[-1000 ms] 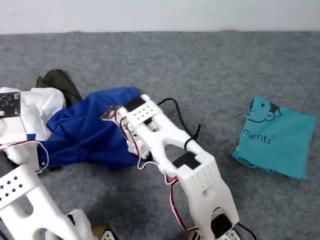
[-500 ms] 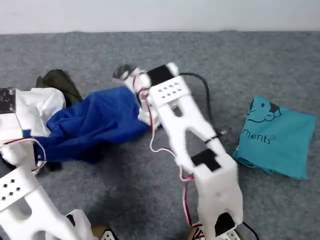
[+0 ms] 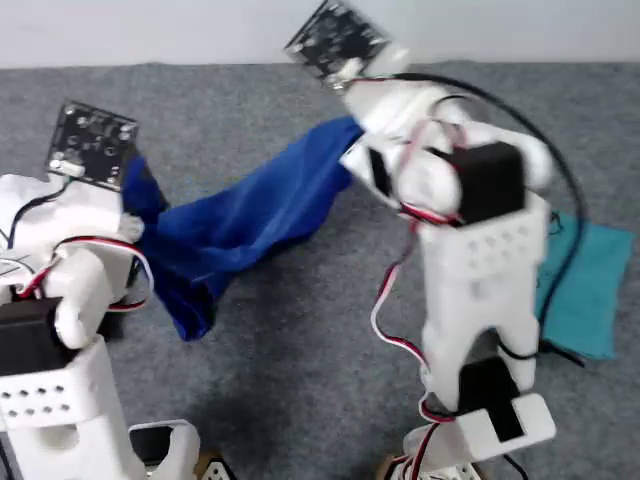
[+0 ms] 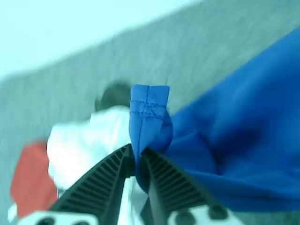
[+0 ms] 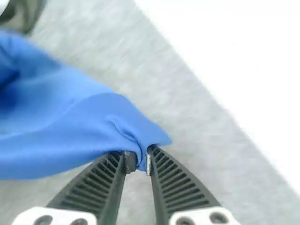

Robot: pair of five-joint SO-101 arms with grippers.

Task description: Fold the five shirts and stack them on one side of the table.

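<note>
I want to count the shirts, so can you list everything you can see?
blue shirt: one, blue, stretched in the air between the two arms
teal shirt: one, teal, folded on the table's right side, partly behind the right arm
white shirt: one, white, crumpled below the left arm's jaws
red cloth: one, red, beside the white shirt
dark cloth: one, dark, beside the white shirt
table: one, grey
wall: white, behind the table
left arm: white, jaws shut on the blue shirt
right arm: white, jaws shut on the blue shirt
</note>
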